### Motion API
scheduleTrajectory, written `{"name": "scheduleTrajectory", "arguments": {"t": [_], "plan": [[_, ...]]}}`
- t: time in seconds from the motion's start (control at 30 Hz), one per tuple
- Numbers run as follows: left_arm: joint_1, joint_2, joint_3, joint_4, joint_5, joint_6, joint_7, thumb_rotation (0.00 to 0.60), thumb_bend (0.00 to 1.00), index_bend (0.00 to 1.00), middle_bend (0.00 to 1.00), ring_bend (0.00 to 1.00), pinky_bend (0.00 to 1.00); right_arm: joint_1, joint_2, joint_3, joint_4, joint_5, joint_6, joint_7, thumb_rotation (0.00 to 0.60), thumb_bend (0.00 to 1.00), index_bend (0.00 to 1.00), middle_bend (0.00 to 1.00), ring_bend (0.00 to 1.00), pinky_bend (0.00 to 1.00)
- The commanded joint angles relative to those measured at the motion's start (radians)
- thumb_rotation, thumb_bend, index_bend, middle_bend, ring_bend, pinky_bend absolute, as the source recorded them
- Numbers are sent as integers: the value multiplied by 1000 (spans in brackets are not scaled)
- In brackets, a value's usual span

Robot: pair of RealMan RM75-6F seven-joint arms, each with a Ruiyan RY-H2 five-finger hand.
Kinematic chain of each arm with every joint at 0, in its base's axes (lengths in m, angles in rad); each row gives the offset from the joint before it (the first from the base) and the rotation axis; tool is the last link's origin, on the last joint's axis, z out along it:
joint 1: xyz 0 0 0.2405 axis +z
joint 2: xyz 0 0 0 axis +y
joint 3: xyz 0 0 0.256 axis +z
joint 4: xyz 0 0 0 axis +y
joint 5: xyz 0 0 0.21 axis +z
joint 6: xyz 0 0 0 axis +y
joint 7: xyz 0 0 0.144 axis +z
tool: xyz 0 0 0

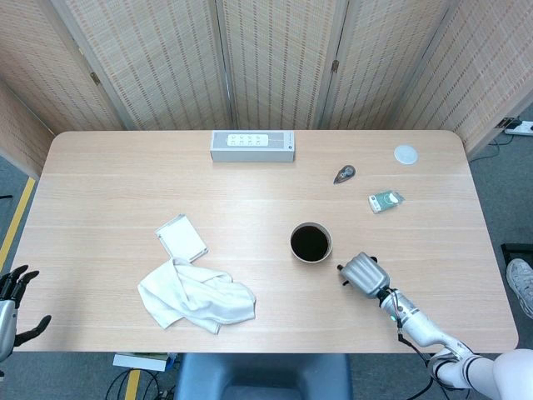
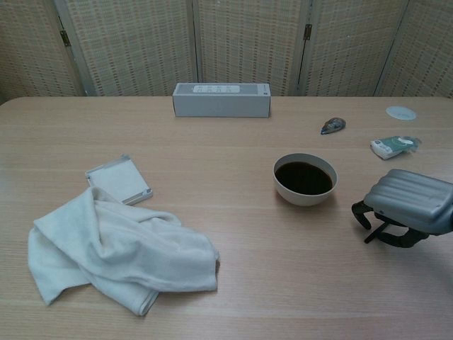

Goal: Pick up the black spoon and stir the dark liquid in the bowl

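now the right hand curls down over the black spoon beside the bowl; grip unclear.

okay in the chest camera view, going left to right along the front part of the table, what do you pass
White towel → small white box → bowl of dark liquid → right hand, its fingers curled down on the table.

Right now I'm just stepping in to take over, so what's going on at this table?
The right hand is down on the table just right of the bowl of dark liquid, fingers curled over something black, probably the spoon. Nothing but the liquid is in the bowl yet. The left hand hangs idle off the table's left edge, holding nothing.
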Motion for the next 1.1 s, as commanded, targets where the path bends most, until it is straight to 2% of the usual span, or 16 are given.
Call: {"name": "scheduleTrajectory", "arguments": {"t": [0.03,0.57,1.1], "plan": [[1,-1,0,2,-2,0,-3,600,239,208,149,162,185,4,-2,-3,-1,-4,-4,-10,600,313,518,893,1000,1000],[5,-7,-1,18,-4,1,-19,600,239,208,149,162,185,12,-10,-11,11,-5,-23,-37,600,317,561,893,1000,1000],[4,-5,-4,11,3,5,-17,600,239,208,149,162,185,-4,-5,-11,35,-7,27,32,600,484,705,913,1000,1000]]}}
